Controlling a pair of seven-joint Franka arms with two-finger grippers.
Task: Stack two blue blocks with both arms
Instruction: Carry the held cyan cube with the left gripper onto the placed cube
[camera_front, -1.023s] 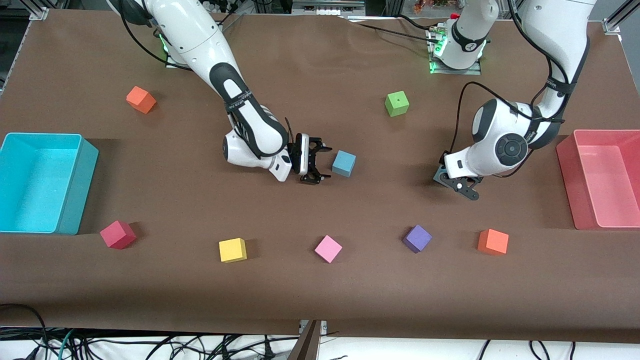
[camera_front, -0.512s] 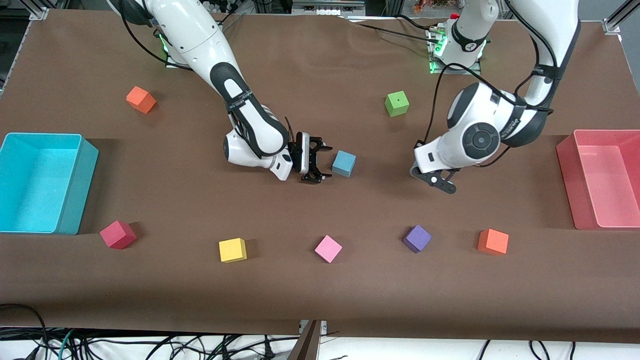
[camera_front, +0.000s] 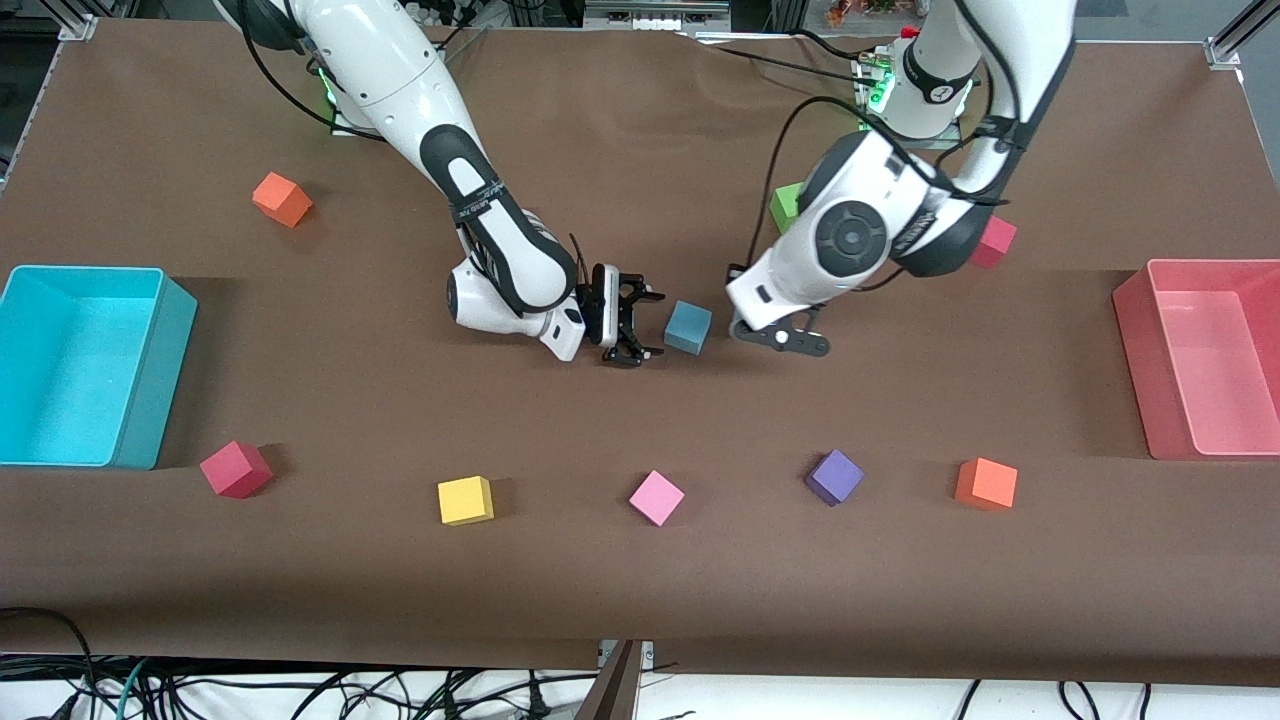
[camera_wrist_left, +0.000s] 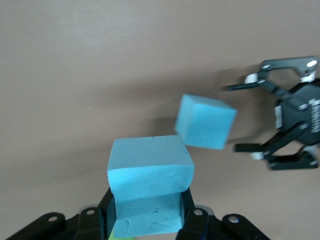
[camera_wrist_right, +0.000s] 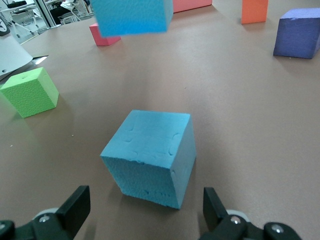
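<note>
Left hand (camera_wrist_left: 147, 220) grips a blue block (camera_wrist_left: 150, 175) above the bench (camera_front: 640, 600), carrying it toward the second block (camera_front: 688, 327); right hand (camera_front: 640, 325) waits beside it, spread wide.

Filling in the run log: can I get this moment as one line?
left gripper: shut on held blue block, over the table by the table block | right gripper: open, beside table block | stack: not yet

Right arm forearm band (camera_front: 478, 203): small white lettering is seen, too small to be read.
Left arm wrist band (camera_front: 921, 228): small white lettering is seen, too small to be read.
Right tool body (camera_wrist_left: 311, 111): white lettering is carried along its edge, cut off and not legible.
Cubes, bins: no text is shown.
</note>
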